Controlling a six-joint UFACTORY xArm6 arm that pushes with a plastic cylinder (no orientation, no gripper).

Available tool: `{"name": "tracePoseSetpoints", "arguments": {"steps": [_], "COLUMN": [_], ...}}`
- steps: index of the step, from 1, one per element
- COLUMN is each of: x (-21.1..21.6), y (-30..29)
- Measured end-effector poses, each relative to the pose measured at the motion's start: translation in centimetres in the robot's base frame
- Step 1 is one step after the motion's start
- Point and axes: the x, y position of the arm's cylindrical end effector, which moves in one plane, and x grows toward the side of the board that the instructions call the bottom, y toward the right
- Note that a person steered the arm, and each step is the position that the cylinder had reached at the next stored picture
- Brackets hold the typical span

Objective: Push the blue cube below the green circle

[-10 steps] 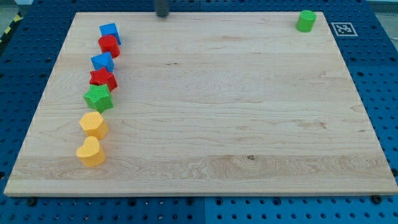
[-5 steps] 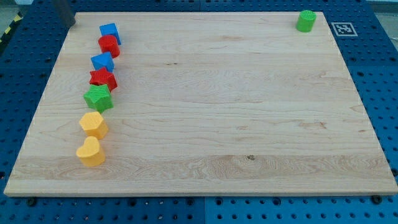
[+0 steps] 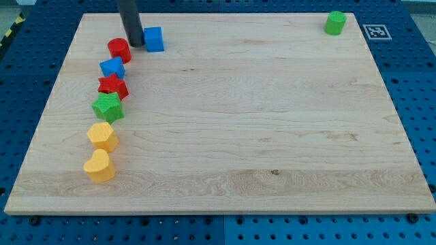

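Nearest the view's bottom, two yellow blocks begin a column along the board's left side; going up it come a green star, a red star, a blue block of unclear shape and a red cylinder. Farther up, the blue cube lies clear of the column, just at 3 o'clock of my tip, which stands touching or nearly touching the cube's left face, with the red cylinder close at its 9 o'clock. The rod has nothing to open or close and holds nothing; it bears on the cube from the side only. Farthest, at the top right corner, stands the green circle, well apart from the cube. The step in hand appears to be the long push toward 3 o'clock. To do it well, keep the tip centred on the left face so the cube does not spin away, steer slightly toward 4 o'clock, and stop with the cube at 6 o'clock of the circle without nudging it.
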Motion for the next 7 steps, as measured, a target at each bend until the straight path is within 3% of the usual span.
{"name": "tracePoseSetpoints", "arguments": {"steps": [7], "x": [-1.5], "y": [10.3]}}
